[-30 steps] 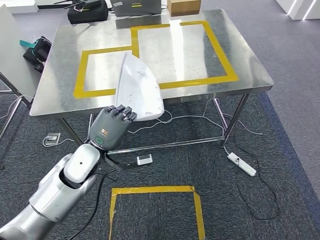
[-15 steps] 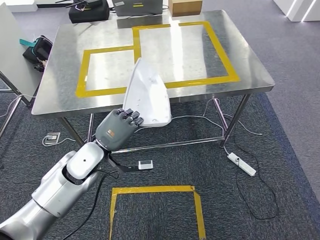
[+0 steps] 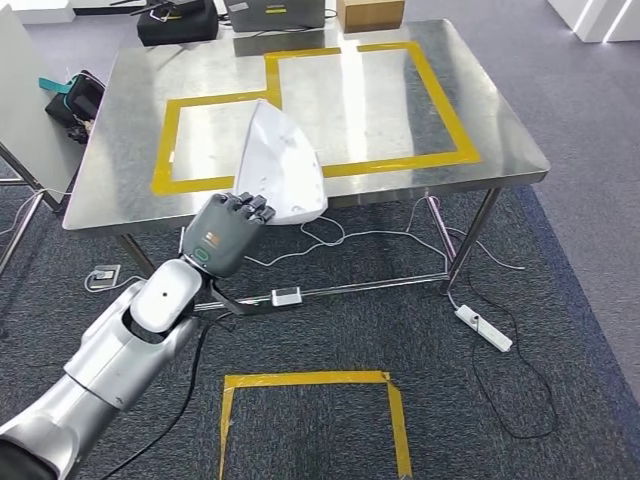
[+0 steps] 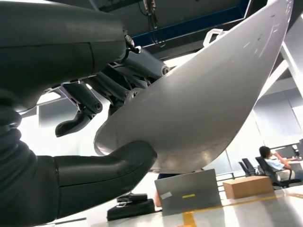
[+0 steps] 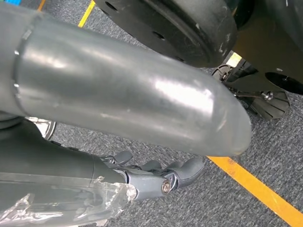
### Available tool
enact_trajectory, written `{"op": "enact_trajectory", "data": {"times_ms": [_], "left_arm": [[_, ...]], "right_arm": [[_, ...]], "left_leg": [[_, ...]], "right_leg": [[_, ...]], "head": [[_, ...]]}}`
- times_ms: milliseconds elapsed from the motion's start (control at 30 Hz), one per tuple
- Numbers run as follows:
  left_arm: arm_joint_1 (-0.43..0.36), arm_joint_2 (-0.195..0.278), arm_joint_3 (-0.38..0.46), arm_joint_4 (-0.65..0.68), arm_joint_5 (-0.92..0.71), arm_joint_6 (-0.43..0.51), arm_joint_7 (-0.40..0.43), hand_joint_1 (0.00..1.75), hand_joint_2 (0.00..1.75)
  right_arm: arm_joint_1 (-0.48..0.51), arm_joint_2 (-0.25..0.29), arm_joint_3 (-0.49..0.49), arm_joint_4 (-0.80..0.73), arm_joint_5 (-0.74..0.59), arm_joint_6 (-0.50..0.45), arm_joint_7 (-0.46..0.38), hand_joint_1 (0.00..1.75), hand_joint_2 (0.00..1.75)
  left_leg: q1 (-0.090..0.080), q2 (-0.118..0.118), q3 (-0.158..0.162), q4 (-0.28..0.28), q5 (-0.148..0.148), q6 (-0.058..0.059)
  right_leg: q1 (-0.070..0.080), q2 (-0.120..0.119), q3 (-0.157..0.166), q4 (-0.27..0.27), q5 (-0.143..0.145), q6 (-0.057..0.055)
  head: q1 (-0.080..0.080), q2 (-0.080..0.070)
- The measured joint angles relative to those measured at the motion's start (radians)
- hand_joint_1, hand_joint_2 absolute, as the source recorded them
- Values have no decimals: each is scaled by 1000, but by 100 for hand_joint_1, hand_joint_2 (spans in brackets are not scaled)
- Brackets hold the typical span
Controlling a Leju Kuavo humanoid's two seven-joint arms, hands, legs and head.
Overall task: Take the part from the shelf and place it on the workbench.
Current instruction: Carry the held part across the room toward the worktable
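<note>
A white curved shell part (image 3: 283,165) hangs over the front edge of the steel workbench (image 3: 128,110), its far end above the tabletop near the yellow tape. My left hand (image 3: 223,235) grips its near edge from just in front of the bench. In the left wrist view the thumb (image 4: 103,175) presses under the part (image 4: 200,109) and the dark fingers curl over its top. My right hand (image 5: 161,177) hangs low over the carpet with its fingers stretched out and nothing in them.
Two yellow tape rectangles (image 3: 167,140) (image 3: 445,110) mark the tabletop. A cardboard box (image 3: 367,13), a laptop (image 3: 272,12) and a black bag (image 3: 173,20) sit along the far edge. On the carpet lie a power strip (image 3: 483,328), cables and a taped outline (image 3: 309,380). A person (image 4: 273,158) sits far off.
My left hand has carried the part up and slightly left from half a second ago, so more of the part now lies over the tabletop.
</note>
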Motion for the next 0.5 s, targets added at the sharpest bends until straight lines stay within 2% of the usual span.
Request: {"op": "enact_trajectory", "data": {"times_ms": [133, 200, 267, 333, 400, 433, 467, 500], "left_arm": [[-3, 0, 3, 16, -9, 4, 9, 175, 175], [-5, -1, 4, 23, -14, 7, 12, 175, 175], [-7, -3, 5, 28, -18, 13, 15, 175, 175], [-11, -6, 6, 32, -20, 18, 16, 175, 175], [-11, -7, 7, 38, -20, 19, 18, 175, 175], [-9, -8, 7, 42, -21, 19, 20, 175, 175], [-7, -8, 7, 45, -21, 19, 22, 175, 175], [-5, -8, 7, 48, -21, 19, 23, 175, 175]], "right_arm": [[0, 3, 0, 0, 0, 0, 0, 0, 0], [0, 4, 0, 0, 1, 0, 1, 0, 0], [0, 5, 0, 0, 1, 0, 1, 0, 0], [-3, 5, 0, 0, 1, -2, 0, 0, 0], [-4, 5, 0, 0, 2, -2, 0, 0, 0], [-3, 5, 0, 0, 2, -2, 0, 0, 0], [-1, 5, 0, 0, 2, -3, 0, 0, 0], [0, 5, 0, 0, 3, -3, 0, 0, 0]], "left_leg": [[-4, 0, -4, 6, -7, 18], [-6, 1, -1, -4, -8, 30], [-1, 4, 12, -20, 0, 36], [6, 7, 22, -26, 4, 38], [7, 9, 22, -25, 0, 39], [8, 10, 22, -25, -2, 37], [10, 10, 22, -24, -4, 34], [13, 10, 23, -22, -6, 29]], "right_leg": [[-5, 0, 0, -4, 0, 8], [-5, -1, 2, 0, 12, 17], [-2, -5, -2, 13, 10, 25], [-1, -11, -30, 71, -36, 27], [-2, -16, -87, 191, -95, 35], [-4, -18, -113, 239, -113, 39], [-6, -19, -124, 256, -113, 45], [-10, -19, -118, 235, -96, 50]], "head": [[0, 0], [0, 0], [1, 0], [7, 0], [12, 0], [13, 0], [13, 0], [13, 0]]}}
